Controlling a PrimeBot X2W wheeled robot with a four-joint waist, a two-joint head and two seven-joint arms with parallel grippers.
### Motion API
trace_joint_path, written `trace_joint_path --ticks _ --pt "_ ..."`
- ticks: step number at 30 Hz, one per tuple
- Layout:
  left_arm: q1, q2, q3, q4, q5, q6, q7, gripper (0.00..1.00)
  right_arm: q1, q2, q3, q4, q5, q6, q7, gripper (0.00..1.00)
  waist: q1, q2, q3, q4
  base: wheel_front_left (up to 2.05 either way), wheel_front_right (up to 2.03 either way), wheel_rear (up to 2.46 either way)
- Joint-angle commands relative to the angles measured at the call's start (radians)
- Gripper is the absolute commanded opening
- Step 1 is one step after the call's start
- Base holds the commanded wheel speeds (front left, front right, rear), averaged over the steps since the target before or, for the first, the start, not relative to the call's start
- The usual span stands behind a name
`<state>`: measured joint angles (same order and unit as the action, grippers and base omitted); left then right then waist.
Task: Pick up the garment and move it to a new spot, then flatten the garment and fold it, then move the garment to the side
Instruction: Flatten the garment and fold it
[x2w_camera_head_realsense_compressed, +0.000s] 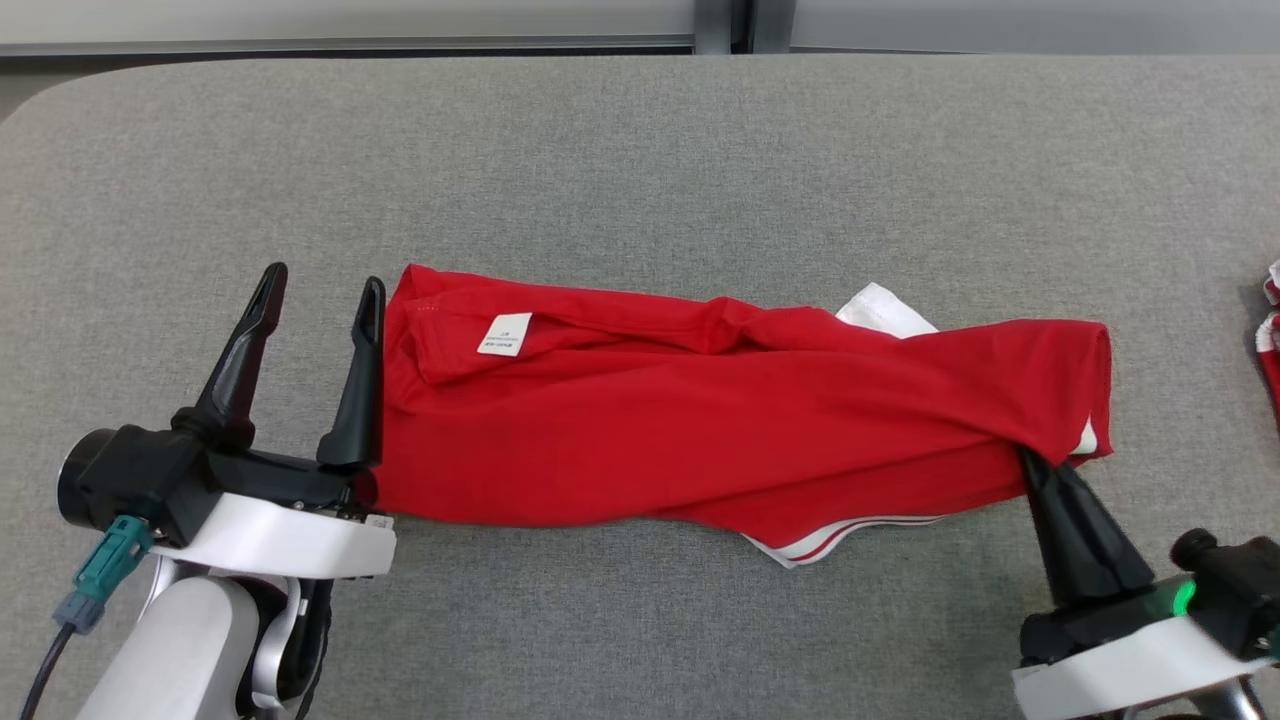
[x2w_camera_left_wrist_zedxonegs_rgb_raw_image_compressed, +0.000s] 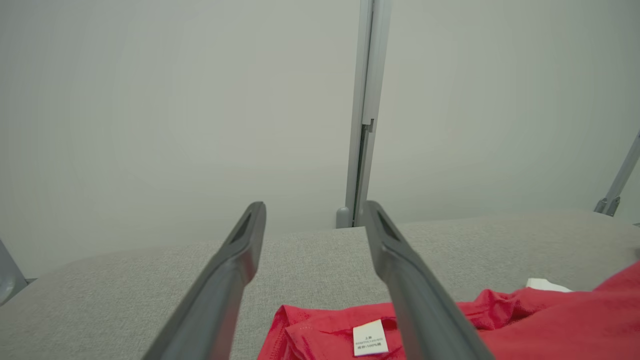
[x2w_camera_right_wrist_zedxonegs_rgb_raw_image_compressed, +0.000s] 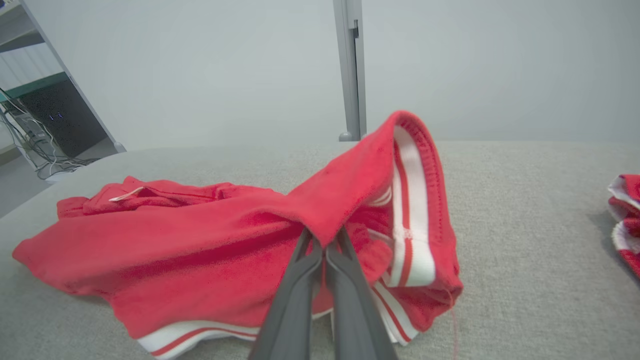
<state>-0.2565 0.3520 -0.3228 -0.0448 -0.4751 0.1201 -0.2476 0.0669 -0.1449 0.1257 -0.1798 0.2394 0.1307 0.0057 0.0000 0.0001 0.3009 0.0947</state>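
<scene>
Nearest to the robot, the right gripper (x2w_camera_head_realsense_compressed: 1032, 462) has its two dark fingers pressed together on a fold at the right end of the red garment (x2w_camera_head_realsense_compressed: 700, 430). From that wrist the cloth (x2w_camera_right_wrist_zedxonegs_rgb_raw_image_compressed: 200, 235) rises into a peak just over the pinched fingertips (x2w_camera_right_wrist_zedxonegs_rgb_raw_image_compressed: 320, 240), showing a white and red striped band on its underside. At the other end the left gripper (x2w_camera_head_realsense_compressed: 325, 280) stands with its fingers spread wide and nothing between them. Its inner finger lies right along the garment's left edge, though I cannot tell whether it touches. From that wrist the open left gripper (x2w_camera_left_wrist_zedxonegs_rgb_raw_image_compressed: 314, 207) frames bare grey cloth, with the red fabric (x2w_camera_left_wrist_zedxonegs_rgb_raw_image_compressed: 550, 320) low on the right. The garment lies stretched out lengthwise across the middle of the grey fabric-covered table (x2w_camera_head_realsense_compressed: 640, 180), rumpled, with striped trim peeking out along its near edge and a white patch at its far edge. A small white care label (x2w_camera_head_realsense_compressed: 505, 333) sits near its left end. Farther right, well apart at the table's edge, lies another red and white piece of cloth (x2w_camera_head_realsense_compressed: 1272, 330). Beyond the table stand a pale wall and a grey upright post (x2w_camera_right_wrist_zedxonegs_rgb_raw_image_compressed: 350, 65).
</scene>
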Motion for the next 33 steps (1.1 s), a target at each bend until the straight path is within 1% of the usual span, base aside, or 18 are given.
trace_joint_path --ticks 1,4,6,9,11,16,20,24,25,26,27,29,30,33 --pt "-0.021 0.005 0.007 -0.005 0.006 0.004 -0.005 1.00 0.000 -0.005 -0.016 -0.033 -0.012 0.000 0.009 0.00 0.0000 -0.0001 0.007 -0.006 0.00 0.00 0.00" --pt "-0.025 0.003 0.012 -0.010 0.008 0.004 -0.008 1.00 -0.021 -0.015 -0.052 -0.109 -0.029 0.000 0.038 0.00 0.0000 -0.0001 0.018 -0.009 0.00 0.00 0.00" --pt "-0.028 -0.002 0.012 -0.012 0.008 0.003 -0.010 1.00 -0.044 -0.020 -0.071 -0.136 -0.032 0.000 0.058 0.00 0.0000 -0.0001 0.026 -0.007 0.00 0.00 0.00" --pt "-0.047 -0.011 0.007 -0.012 0.011 -0.005 -0.011 1.00 -0.095 -0.034 -0.089 -0.146 -0.039 0.000 0.085 0.00 0.0000 -0.0001 0.047 0.007 0.00 0.00 0.00" --pt "-0.055 -0.020 0.003 -0.010 0.010 -0.013 -0.013 1.00 -0.136 -0.055 -0.097 -0.128 -0.042 0.000 0.096 0.00 0.0000 -0.0001 0.065 0.023 0.00 0.00 0.00" --pt "-0.101 -0.052 -0.015 -0.004 0.019 -0.039 -0.016 1.00 -0.269 -0.088 -0.096 -0.055 -0.031 0.000 0.114 0.00 0.0000 -0.0001 0.138 0.079 0.00 0.00 0.00" --pt "-0.136 -0.078 -0.019 0.011 0.028 -0.062 -0.017 1.00 -0.389 -0.110 -0.071 0.060 -0.016 0.000 0.112 0.00 0.0000 -0.0001 0.186 0.113 0.00 0.00 0.00" --pt "-0.154 -0.100 -0.007 0.022 0.041 -0.082 -0.018 1.00 -0.486 -0.124 -0.031 0.191 0.000 0.000 0.090 0.00 0.0000 -0.0001 0.203 0.118 0.00 0.00 0.00" --pt "-0.154 -0.104 -0.003 0.025 0.045 -0.087 -0.018 1.00 -0.503 -0.126 -0.018 0.215 -0.002 0.000 0.078 0.23 0.0000 -0.0001 0.203 0.116 0.00 0.00 0.00" --pt "-0.153 -0.107 0.004 0.027 0.050 -0.091 -0.018 1.00 -0.518 -0.127 -0.007 0.236 0.001 0.000 0.066 0.77 0.0000 -0.0001 0.201 0.112 0.00 0.00 0.00" --pt "-0.148 -0.108 0.011 0.028 0.056 -0.094 -0.018 1.00 -0.527 -0.125 0.004 0.250 0.004 0.000 0.047 1.00 0.0000 -0.0001 0.197 0.105 0.00 0.00 0.00" --pt "-0.131 -0.114 0.026 0.030 0.065 -0.100 -0.017 1.00 -0.528 -0.125 0.015 0.262 0.001 0.000 0.010 1.00 0.0000 -0.0001 0.185 0.090 0.00 0.00 0.00" --pt "-0.131 -0.114 0.026 0.030 0.065 -0.100 -0.017 1.00 -0.528 -0.125 0.015 0.262 0.001 0.000 0.010 1.00 0.0000 -0.0001 0.185 0.090 0.00 0.00 0.00" --pt "-0.107 -0.119 0.050 0.031 0.074 -0.110 -0.017 1.00 -0.488 -0.123 0.012 0.236 -0.007 0.000 -0.034 1.00 0.0000 -0.0001 0.161 0.066 0.00 0.00 0.00"
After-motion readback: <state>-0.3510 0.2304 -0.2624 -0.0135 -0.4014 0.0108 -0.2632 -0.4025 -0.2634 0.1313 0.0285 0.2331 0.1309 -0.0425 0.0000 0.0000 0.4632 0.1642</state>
